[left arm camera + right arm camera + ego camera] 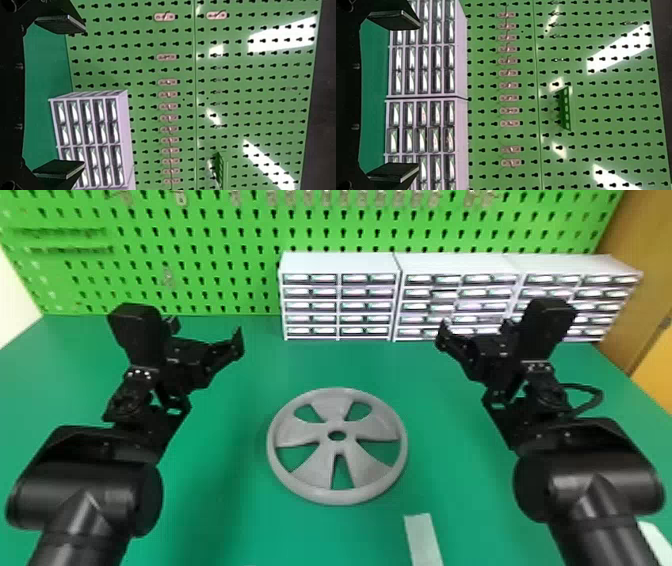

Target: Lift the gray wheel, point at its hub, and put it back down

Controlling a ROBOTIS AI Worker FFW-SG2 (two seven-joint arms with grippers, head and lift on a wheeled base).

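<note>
Item: one gray five-spoked wheel (318, 467), lay flat mid-counter (225, 500), between left and right. Left hand (84, 95): fingers wide apart, empty. Right hand (419, 96): likewise spread, empty. Handling, by estimate: stiff, probably light molded plastic, sturdy, smooth enough to slip. Best hold: rim (337, 497), pinched at opposite left and right sides, leaving the hub (337, 445) unobstructed.

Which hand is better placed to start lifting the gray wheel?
Probably the left hand, narrowly: in the head view, it looks slightly nearer the gray wheel than the right hand does. Both are open and empty.
</note>
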